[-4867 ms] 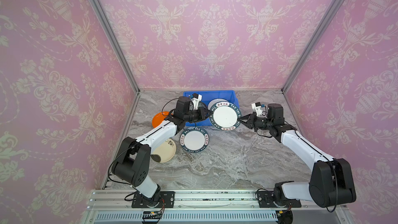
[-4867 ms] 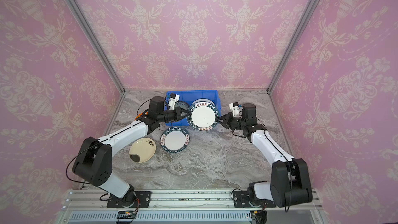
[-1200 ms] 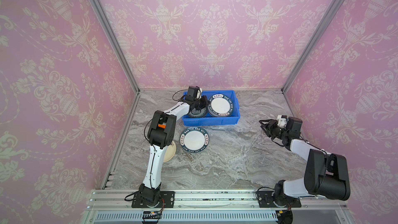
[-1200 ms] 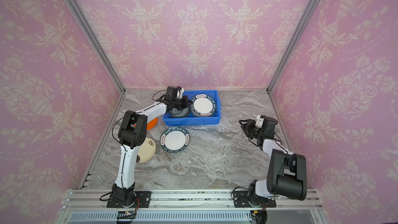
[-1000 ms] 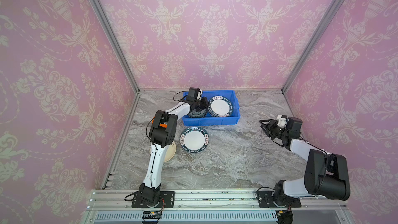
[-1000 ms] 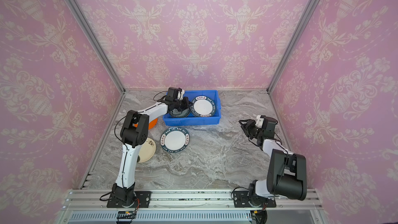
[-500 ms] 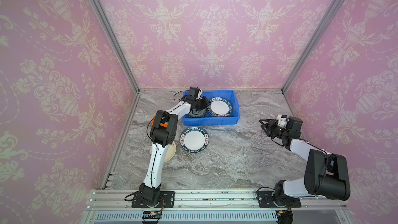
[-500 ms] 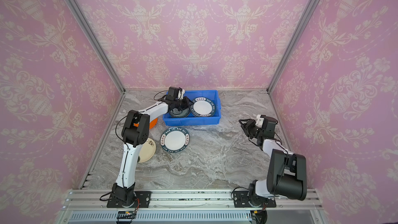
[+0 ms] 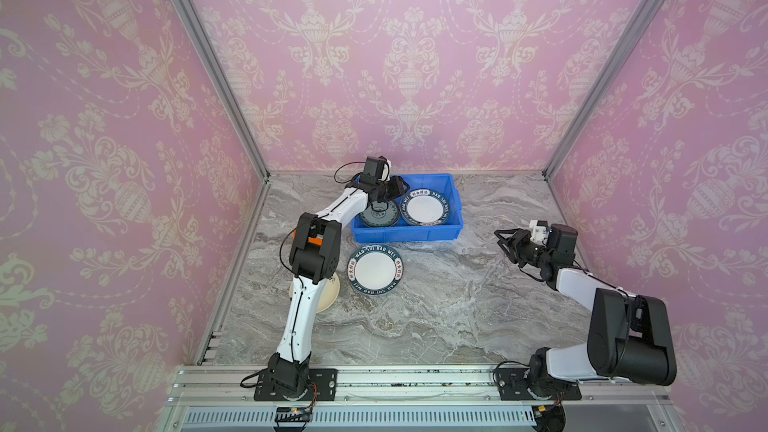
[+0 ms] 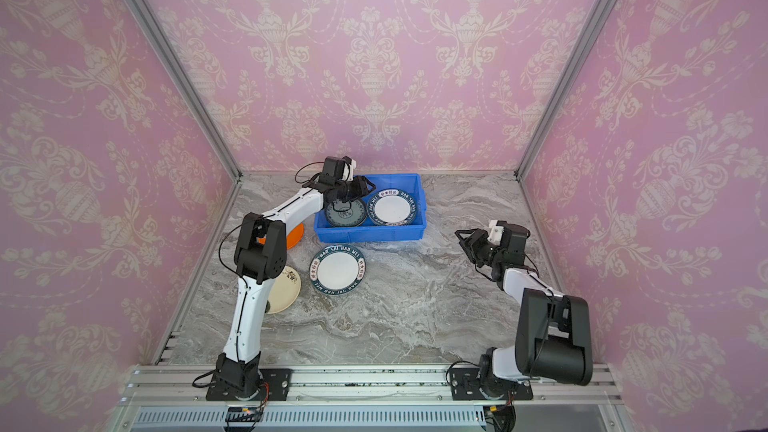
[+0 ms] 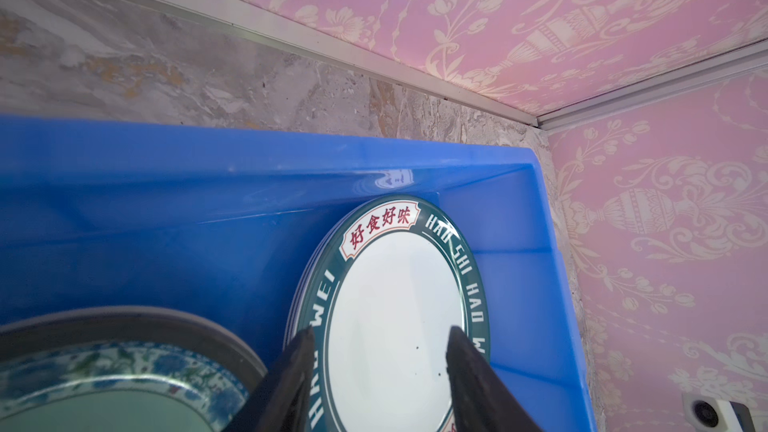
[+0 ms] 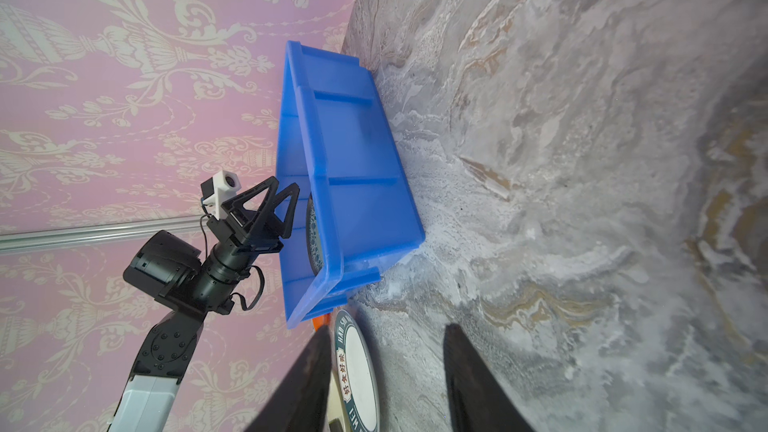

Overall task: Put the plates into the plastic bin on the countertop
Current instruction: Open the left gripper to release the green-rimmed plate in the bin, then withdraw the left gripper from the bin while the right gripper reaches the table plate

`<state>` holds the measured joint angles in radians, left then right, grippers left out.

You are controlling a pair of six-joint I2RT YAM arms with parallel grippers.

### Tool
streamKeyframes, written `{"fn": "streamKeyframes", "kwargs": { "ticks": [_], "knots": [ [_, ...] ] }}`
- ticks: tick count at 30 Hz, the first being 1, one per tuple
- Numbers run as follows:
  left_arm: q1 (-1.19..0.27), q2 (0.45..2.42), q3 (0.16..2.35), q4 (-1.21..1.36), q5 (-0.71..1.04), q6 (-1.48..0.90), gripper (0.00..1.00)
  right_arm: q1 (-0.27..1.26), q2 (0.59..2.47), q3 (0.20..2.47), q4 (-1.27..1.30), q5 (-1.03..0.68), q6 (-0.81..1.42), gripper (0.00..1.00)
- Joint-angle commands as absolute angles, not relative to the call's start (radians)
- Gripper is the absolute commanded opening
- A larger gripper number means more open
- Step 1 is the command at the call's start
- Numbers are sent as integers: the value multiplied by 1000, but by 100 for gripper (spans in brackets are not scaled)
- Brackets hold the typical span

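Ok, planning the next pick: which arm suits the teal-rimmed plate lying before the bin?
Left, probably: the left gripper hangs open over the bin, just behind that plate; the right gripper sits farther off.

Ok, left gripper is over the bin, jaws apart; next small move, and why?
Probably raise the left gripper straight up, clear of the plastic bin: its jaws are open, the blue-patterned plate lies flat inside, and a teal-rimmed plate sits on the countertop to fetch.
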<state>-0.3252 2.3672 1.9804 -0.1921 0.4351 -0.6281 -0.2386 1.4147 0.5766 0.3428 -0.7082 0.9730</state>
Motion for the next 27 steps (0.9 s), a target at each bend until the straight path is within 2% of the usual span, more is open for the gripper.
{"fn": "streamKeyframes", "kwargs": {
  "ticks": [1, 7, 16, 21, 27],
  "knots": [
    [-315, 2314, 2005, -245, 403, -585, 53, -235, 1383, 571, 324, -692, 956, 46],
    [-316, 2225, 1933, -219, 397, -593, 53, -229, 1337, 571, 268, -685, 905, 46],
    [-316, 1931, 1599, -69, 388, -629, 56, -199, 1248, 618, 114, -675, 859, 46],
    [-318, 1765, 1427, -36, 398, -634, 60, -120, 1151, 657, 3, -602, 819, 46],
    [-321, 1615, 1224, 5, 386, -615, 59, 31, 1072, 647, -21, -507, 837, 45]
  ]
}}
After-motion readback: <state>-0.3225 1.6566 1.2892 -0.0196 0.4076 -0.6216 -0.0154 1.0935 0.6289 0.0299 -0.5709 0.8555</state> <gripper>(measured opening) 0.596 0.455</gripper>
